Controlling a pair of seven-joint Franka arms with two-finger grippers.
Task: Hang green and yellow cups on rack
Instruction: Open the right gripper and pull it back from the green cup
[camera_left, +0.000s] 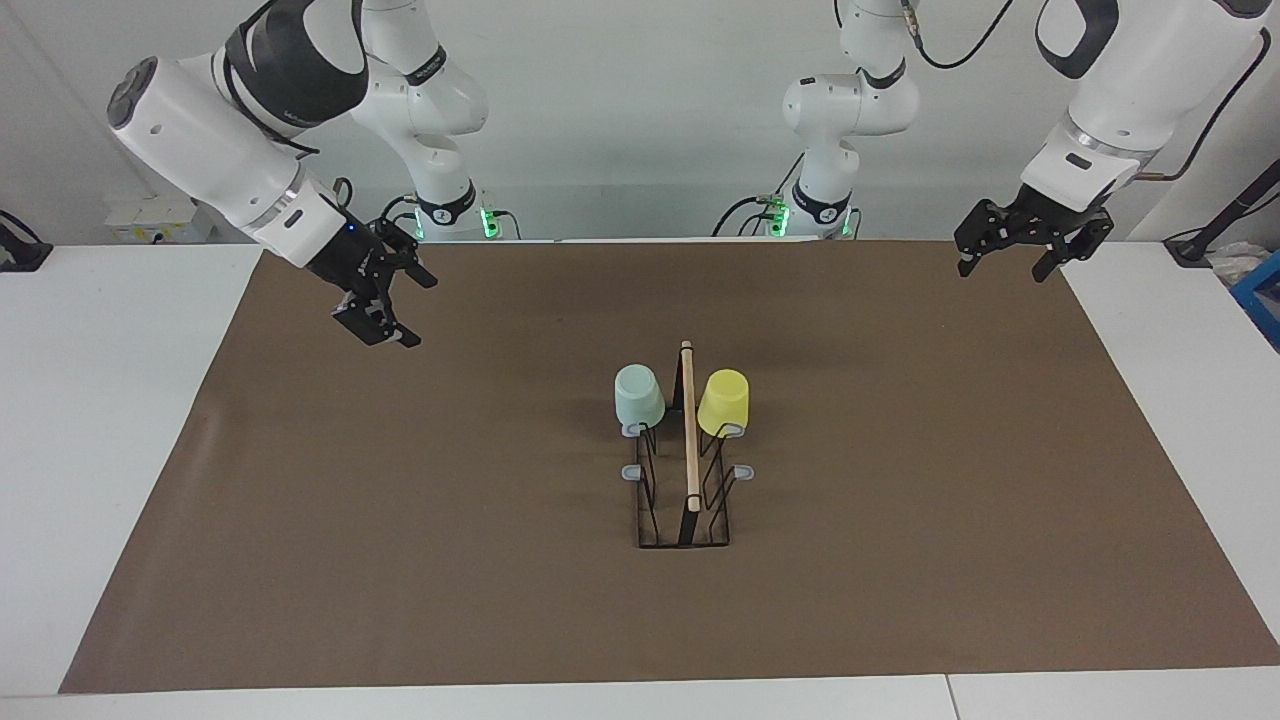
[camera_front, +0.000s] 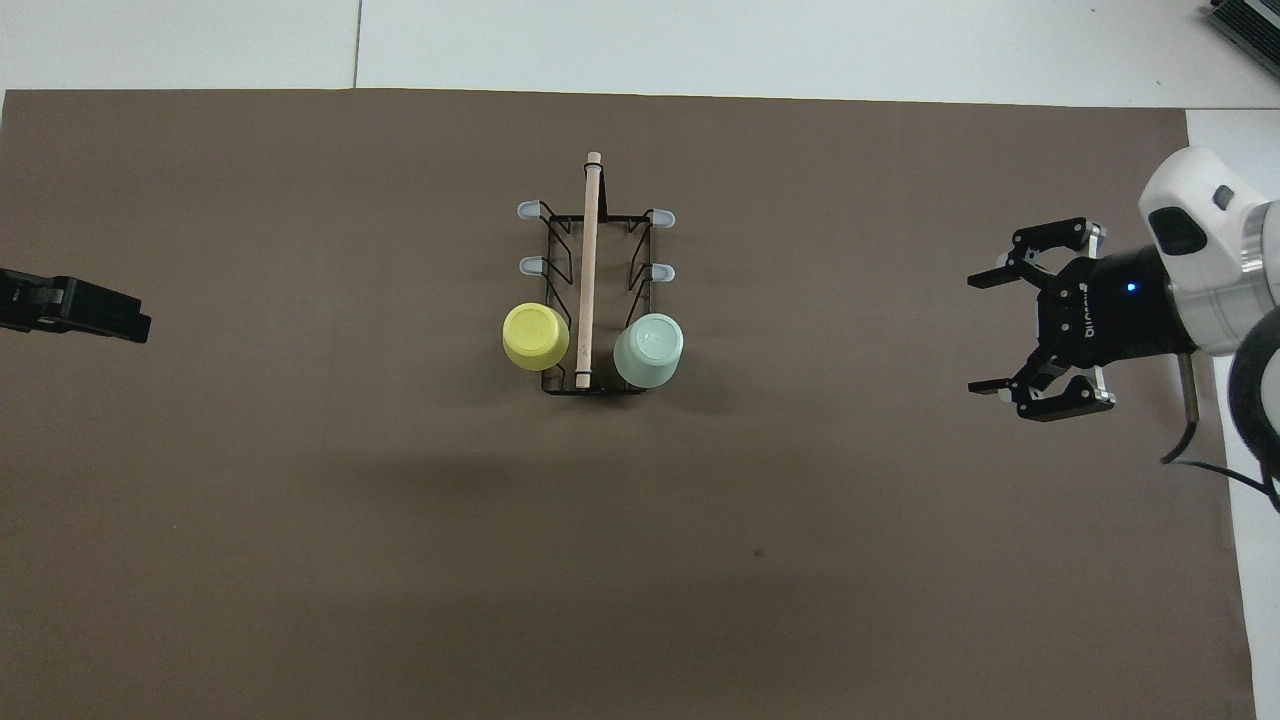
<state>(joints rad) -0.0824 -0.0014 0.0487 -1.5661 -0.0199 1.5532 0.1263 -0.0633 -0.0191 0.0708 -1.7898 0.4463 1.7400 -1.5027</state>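
Both cups, green (camera_left: 639, 396) and yellow (camera_left: 723, 402), hung upside down on the rack's (camera_left: 686, 500) pegs nearest me, so my right gripper (camera_left: 385, 295) and left gripper (camera_left: 1033, 240) (jaws apart) rightly hovered well clear of the rack.

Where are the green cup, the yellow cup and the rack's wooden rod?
green cup (camera_left: 639, 396), facing view, side wall.
yellow cup (camera_front: 536, 336), overhead view, upturned base.
wooden rod (camera_front: 588, 270), overhead view, mid-length of the rod.
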